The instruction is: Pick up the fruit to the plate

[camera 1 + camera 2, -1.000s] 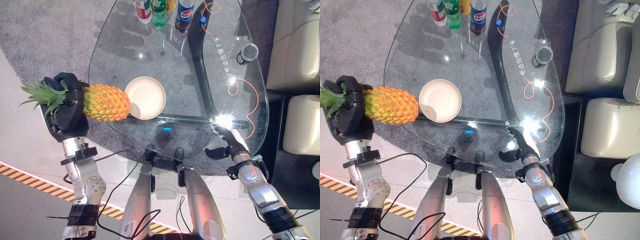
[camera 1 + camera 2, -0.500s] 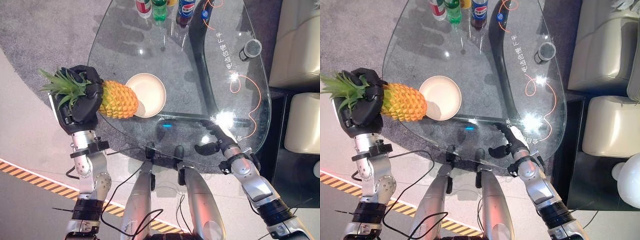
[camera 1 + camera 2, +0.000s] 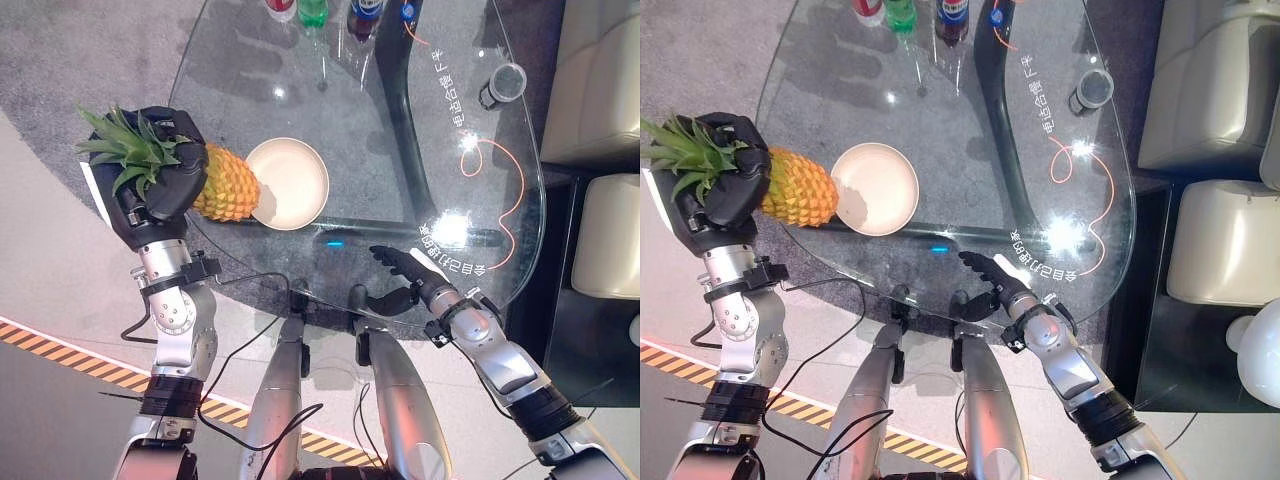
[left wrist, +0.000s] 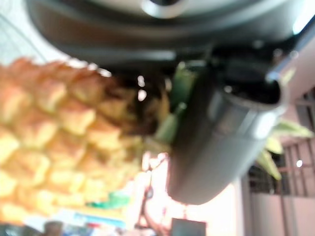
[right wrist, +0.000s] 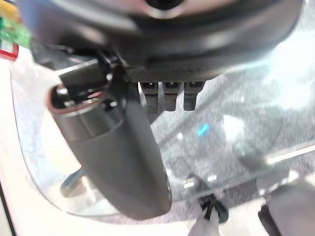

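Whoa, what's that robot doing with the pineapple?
The robot's left hand has its fingers curled round the leafy end of a pineapple and holds it at the edge of the glass table, right beside a cream plate. The fruit's tip reaches the plate's rim but is not set on it yet. The right hand is open over the table's near edge, holding nothing.

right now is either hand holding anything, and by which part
The left hand holds the pineapple at its crown end, where leaves meet fruit. The right hand holds nothing.
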Controlling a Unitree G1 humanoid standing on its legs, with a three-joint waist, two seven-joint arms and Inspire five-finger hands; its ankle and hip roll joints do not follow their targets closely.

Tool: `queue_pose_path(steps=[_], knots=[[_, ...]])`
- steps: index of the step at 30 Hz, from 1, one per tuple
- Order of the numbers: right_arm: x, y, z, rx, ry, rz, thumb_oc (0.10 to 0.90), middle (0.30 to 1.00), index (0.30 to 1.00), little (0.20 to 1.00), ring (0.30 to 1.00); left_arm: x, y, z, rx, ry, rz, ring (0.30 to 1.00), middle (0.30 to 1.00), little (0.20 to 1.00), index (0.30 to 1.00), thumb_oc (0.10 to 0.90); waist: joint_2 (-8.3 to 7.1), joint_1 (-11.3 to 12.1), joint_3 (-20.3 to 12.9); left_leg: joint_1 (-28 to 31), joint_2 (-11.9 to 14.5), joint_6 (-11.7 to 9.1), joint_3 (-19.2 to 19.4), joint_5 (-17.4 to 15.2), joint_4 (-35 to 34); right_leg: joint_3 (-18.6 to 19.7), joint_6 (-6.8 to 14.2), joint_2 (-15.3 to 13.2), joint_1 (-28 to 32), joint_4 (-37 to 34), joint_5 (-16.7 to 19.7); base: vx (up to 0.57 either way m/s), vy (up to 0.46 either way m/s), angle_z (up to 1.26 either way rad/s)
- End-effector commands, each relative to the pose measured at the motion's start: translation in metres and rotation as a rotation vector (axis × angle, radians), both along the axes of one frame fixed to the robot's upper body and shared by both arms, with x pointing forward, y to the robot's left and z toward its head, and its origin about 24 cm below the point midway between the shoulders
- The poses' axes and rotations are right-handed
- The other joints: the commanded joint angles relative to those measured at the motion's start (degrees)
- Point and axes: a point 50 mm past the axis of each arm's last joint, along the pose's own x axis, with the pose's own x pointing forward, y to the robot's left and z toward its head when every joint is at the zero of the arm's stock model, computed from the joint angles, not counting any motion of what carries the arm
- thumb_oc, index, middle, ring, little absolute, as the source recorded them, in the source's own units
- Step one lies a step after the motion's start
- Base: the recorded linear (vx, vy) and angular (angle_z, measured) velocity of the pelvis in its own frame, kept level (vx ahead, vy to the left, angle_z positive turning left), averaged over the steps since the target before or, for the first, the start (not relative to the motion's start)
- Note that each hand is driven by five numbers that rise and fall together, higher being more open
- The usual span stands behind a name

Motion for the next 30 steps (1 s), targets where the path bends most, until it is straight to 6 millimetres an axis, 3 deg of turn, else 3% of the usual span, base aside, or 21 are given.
queue_pose_path(steps=[1,14,30], knots=[[-0.006,0.019,0.010,0.053,0.012,0.146,0.800,0.900,0.900,0.900,0.900,-0.020,-0.002,0.055,0.087,-0.358,0.046,0.300,0.300,0.200,0.300,0.100,0.17,-1.5,-1.6,-2.2,-1.8,0.0,2.6,-4.2,7.1,1.5,2.9,1.3,1.3,-5.8,3.5,0.00,0.044,-0.01],[-0.006,0.047,0.001,0.117,0.191,0.318,0.800,0.900,0.900,0.900,0.900,0.001,-0.013,0.064,0.062,-0.352,0.077,0.300,0.300,0.200,0.300,0.100,-0.18,-2.2,-1.6,-7.5,-2.4,-0.3,2.6,-5.3,9.9,1.6,2.8,1.2,-4.2,-4.0,3.5,0.01,0.036,-0.03],[0.004,0.043,0.003,0.115,0.228,0.330,0.800,0.900,0.900,0.900,0.900,0.015,-0.023,0.075,0.118,-0.360,0.159,0.300,0.300,0.200,0.300,0.100,-0.40,-3.0,-1.6,-13.7,-3.1,-0.3,2.4,-5.5,12.2,2.5,3.2,1.6,-11.1,-3.0,4.8,0.01,0.031,-0.02]])
